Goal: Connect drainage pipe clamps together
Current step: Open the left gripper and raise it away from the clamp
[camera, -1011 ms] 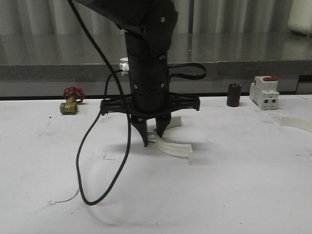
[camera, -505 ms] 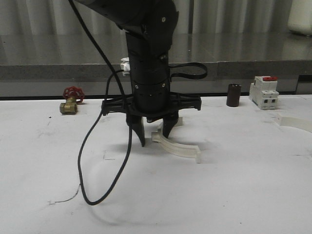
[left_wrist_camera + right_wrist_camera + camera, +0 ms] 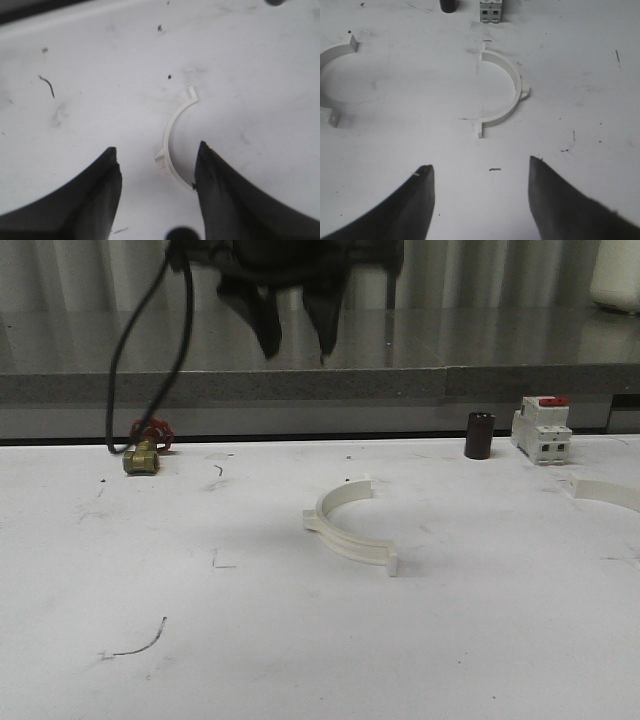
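One off-white drainage pipe clamp half (image 3: 350,543) lies flat in the middle of the table. High above it, my left gripper (image 3: 296,355) hangs open and empty. The left wrist view looks down on that same half-ring (image 3: 168,137) between the open left gripper (image 3: 157,148) fingers, far below them. A second clamp half (image 3: 607,492) lies at the table's right edge. In the right wrist view it (image 3: 519,87) lies ahead of my open, empty right gripper (image 3: 481,164), with the first half (image 3: 337,49) off to the side. The two halves are apart.
A white-and-red breaker (image 3: 541,430) and a dark cylinder (image 3: 480,435) stand at the back right. A brass valve with a red handle (image 3: 145,445) sits at the back left, with the left arm's black cable hanging down to it. A grey ledge runs behind the table.
My left gripper has risen from table level around the middle clamp half to the top of the front view. The half-ring stays on the table, shifted slightly.
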You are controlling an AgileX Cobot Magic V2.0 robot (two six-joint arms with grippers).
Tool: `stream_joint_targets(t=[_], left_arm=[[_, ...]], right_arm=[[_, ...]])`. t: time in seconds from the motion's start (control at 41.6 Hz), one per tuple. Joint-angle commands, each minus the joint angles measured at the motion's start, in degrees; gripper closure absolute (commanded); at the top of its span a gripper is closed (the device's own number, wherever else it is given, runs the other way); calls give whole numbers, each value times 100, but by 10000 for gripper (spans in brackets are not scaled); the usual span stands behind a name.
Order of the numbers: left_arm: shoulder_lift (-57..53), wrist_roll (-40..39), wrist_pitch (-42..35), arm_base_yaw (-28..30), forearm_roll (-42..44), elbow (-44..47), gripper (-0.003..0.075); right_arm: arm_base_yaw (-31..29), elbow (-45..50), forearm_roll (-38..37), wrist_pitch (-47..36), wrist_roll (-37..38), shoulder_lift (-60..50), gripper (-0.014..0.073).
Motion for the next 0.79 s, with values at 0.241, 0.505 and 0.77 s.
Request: stream_joint_targets(t=[0.241,0.505,0.77], left_arm=[[-2633,1124,-841,-309,241,1424,385],[-4661,1124,-1780,-145,228,3681,385],[-6457,1124,-1961,-145,218,5452,385]], right_arm=[[-26,-186,-75,-291,-35,2,148],[-26,-186,-75,-291,-35,2,148],[-26,-186,-75,-291,-35,2,148]])
